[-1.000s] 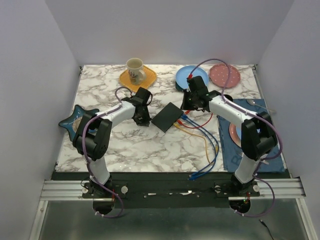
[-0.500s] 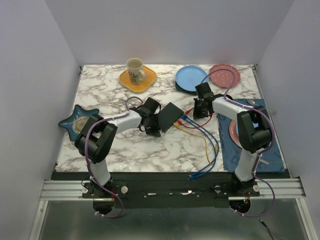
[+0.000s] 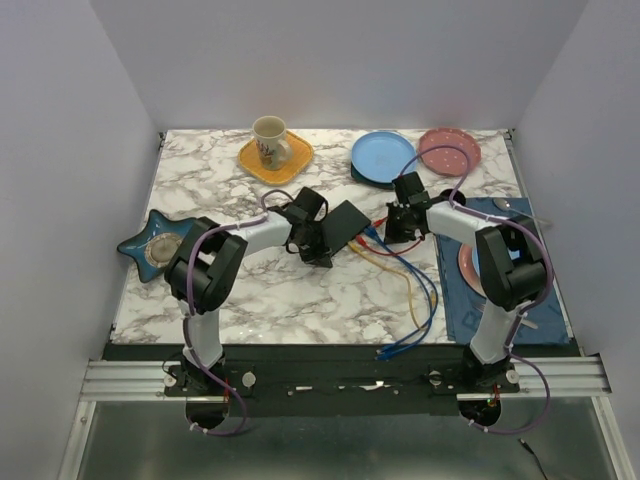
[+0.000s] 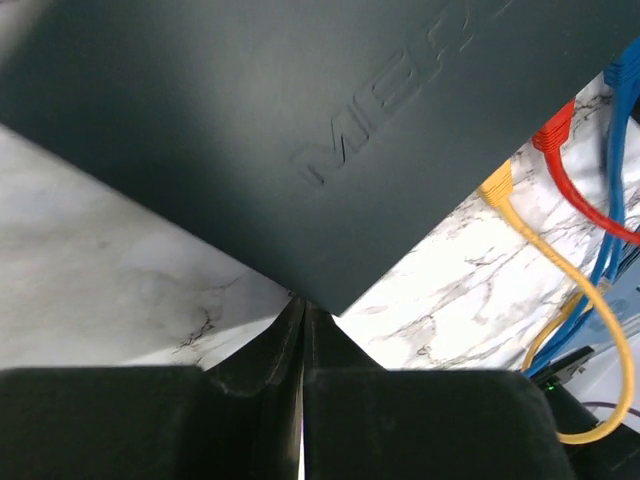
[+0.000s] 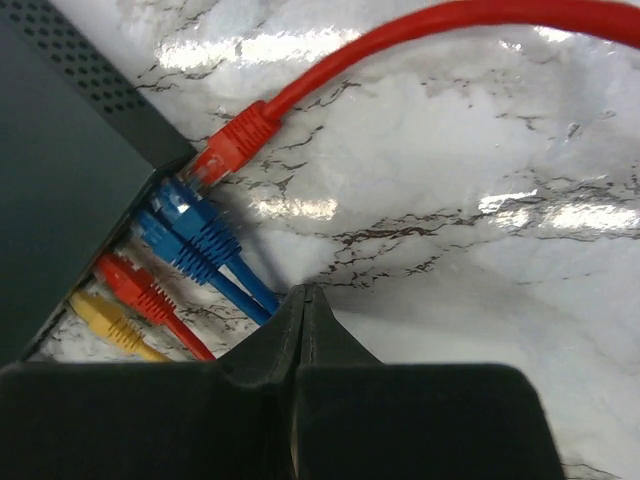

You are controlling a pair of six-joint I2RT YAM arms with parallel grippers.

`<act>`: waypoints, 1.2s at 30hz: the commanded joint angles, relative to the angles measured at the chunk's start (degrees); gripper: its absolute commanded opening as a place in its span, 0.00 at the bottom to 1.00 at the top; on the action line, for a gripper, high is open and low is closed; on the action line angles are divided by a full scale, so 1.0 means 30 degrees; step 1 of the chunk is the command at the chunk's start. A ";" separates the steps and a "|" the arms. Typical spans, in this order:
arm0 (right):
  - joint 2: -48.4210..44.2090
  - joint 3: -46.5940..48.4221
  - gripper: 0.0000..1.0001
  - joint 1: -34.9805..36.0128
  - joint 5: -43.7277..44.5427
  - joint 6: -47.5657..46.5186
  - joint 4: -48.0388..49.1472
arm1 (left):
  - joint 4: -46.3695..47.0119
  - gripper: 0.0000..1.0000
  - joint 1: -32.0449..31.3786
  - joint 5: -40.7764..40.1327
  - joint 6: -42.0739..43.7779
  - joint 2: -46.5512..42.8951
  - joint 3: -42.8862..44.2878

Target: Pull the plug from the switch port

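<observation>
Bench (image 3: 250,290): one, marble-patterned, carrying all items.

Arms: two, both reaching to mid-bench.

Mat (image 3: 500,300): one, dark blue, at the right edge. One pink plate (image 3: 466,262) lies on it, partly hidden by the right arm.

Black box (image 3: 350,218): one, flat and matte, set at an angle at mid-bench between the two claws.

Crockery along the far edge:
- One blue plate (image 3: 383,158).
- One pink dotted plate (image 3: 449,150) just beside the blue plate.
- One orange square plate (image 3: 293,160) with one mug (image 3: 268,138) standing on it.

Star-shaped dish (image 3: 150,245): one, at the left edge.

Cables: blue and yellow ones, trailing from the box toward the near edge, and a red one, looping off to the right and back to the box.

Switch port (image 5: 140,225): on the box edge that faces the right arm. Five plugs sit there in a row:
- One red plug (image 5: 235,140) at the corner. Whether it is fully seated cannot be told.
- Two blue plugs (image 5: 190,235).
- A second red plug (image 5: 135,285).
- One yellow plug (image 5: 100,315).

Left claw (image 4: 302,305): fingers pressed together, holding nothing. The tips are at a corner of the box. Whether they touch it cannot be told.

Right claw (image 5: 300,295): fingers pressed together, holding nothing. The tips are just beside the blue cables, short of the plugs.
</observation>
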 commanded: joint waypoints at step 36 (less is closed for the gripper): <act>-0.5028 -0.1392 0.69 0.3075 0.0691 0.0719 0.3139 | 0.0106 0.99 0.3548 -0.2589 0.0519 -0.4735 -0.1689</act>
